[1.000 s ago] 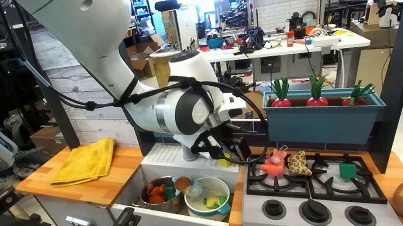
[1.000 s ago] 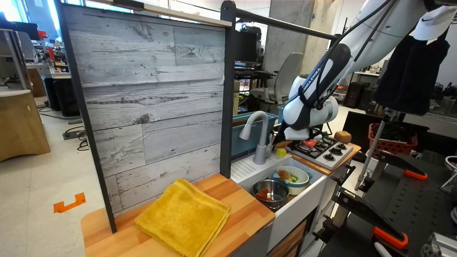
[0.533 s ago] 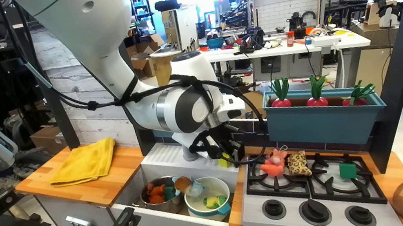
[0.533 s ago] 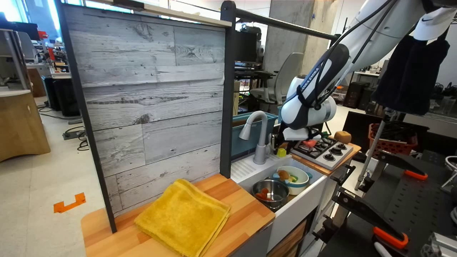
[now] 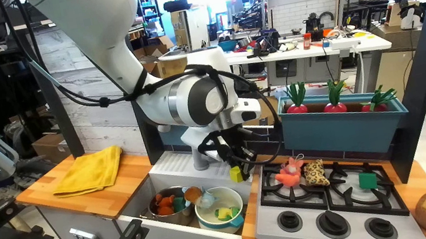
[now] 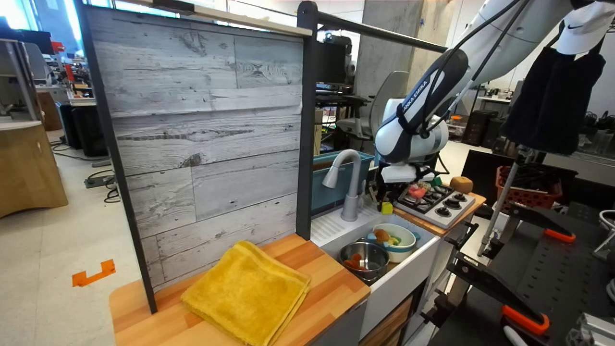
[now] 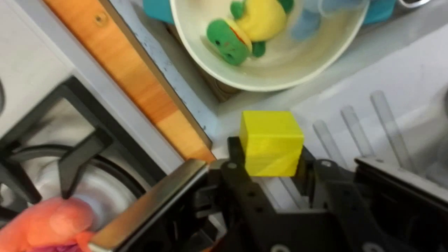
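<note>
Where the yellow cube (image 7: 272, 145) was: in the gripper (image 7: 271, 153), between its fingertips (image 7: 235, 148), at the end of the white grooved ledge (image 7: 369, 117) near the wooden strip (image 7: 167, 113) beside the stove (image 5: 307, 212); whether it was clear of the ledge could not be made out.
Gripper: closed on the cube — a fingertip against each of two opposite sides, part of the cube jutting past them toward the teal-handled pot (image 7: 266, 87).
Cube handling: a firm, even squeeze seemed called for, since the hold looked shallow; a slow, straight rise seemed safest, with no sideways travel near the strip, where a knock could have twisted it.
Cube's long axis: none — its edges looked about equal, so it pointed no particular way; the gripped sides lay roughly square to the fingertips, and in an exterior view the cube (image 5: 235, 174) looked close to upright.
</note>
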Action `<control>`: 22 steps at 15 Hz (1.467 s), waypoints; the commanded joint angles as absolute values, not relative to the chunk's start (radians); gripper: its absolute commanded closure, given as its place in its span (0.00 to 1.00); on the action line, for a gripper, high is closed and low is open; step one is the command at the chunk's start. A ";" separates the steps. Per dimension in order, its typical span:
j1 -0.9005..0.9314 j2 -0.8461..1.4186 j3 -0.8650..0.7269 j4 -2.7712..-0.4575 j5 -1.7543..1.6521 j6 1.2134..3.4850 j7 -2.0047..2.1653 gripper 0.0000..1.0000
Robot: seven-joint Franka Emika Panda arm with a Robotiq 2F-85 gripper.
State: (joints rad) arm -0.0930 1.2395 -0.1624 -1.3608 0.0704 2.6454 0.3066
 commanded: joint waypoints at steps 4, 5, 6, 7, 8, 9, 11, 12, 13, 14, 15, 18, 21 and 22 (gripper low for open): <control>-0.032 1.098 -0.241 -1.570 0.009 2.442 0.283 0.82; -0.034 1.085 -0.231 -1.605 0.001 2.483 0.262 0.82; -0.040 1.073 -0.216 -1.643 -0.004 2.543 0.235 0.82; -0.044 1.068 -0.201 -1.674 -0.004 2.611 0.210 0.82; -0.046 1.067 -0.188 -1.703 -0.003 2.688 0.187 0.82; -0.050 1.070 -0.173 -1.721 0.000 2.737 0.167 0.82; -0.060 1.073 -0.142 -1.759 0.007 2.831 0.129 0.31; -0.064 1.069 -0.129 -1.781 0.008 2.864 0.112 0.25; -0.067 1.064 -0.117 -1.803 0.008 2.892 0.096 0.19; -0.070 1.058 -0.109 -1.825 0.006 2.924 0.079 0.12; -0.075 1.051 -0.097 -1.848 0.004 2.957 0.060 0.06; -0.100 1.008 -0.062 -1.929 -0.005 3.042 -0.001 0.00; -0.152 0.947 -0.008 -2.013 -0.018 3.100 -0.069 0.00; -0.171 0.929 0.012 -2.035 -0.021 3.110 -0.087 0.00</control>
State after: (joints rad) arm -0.0964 1.0251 -0.0564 -1.9215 0.0054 3.0626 -0.0182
